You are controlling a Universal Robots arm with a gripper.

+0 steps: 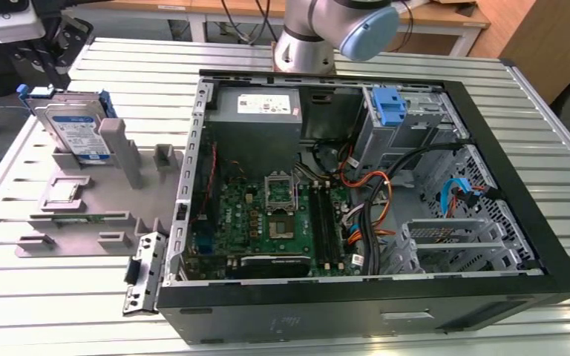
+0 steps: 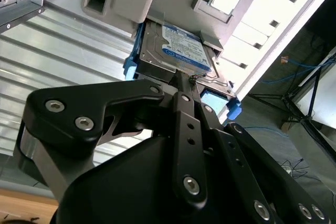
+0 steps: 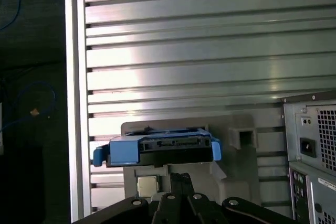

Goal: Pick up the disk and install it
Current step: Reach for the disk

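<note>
One disk (image 1: pixel 75 130) stands on edge in a slot of the grey fixture (image 1: pixel 77 215) at the exterior view's left; its white-and-blue label faces outward and its blue carrier frames it. In both wrist views the gripper (image 3: pixel 178 177) sits close by the disk's upper edge; in the second wrist view its fingers (image 2: pixel 181 114) lie closed against each other with nothing between them; their tips come right up to the disk's edge, and I cannot tell whether they touch it. Fixture and disk rest on the slatted metal table (image 1: pixel 27 297). Just beside the fixture, toward the exterior view's right, an open computer case (image 1: pixel 522 222) lies on its side; the grey power supply (image 1: pixel 255 111) fills its far corner; the green motherboard (image 1: pixel 265 215) lies on its floor; further right a narrow blue bracket (image 1: pixel 389 107) stands upright in the drive bay. Behind the case rises the robot arm (image 1: pixel 315 37).
</note>
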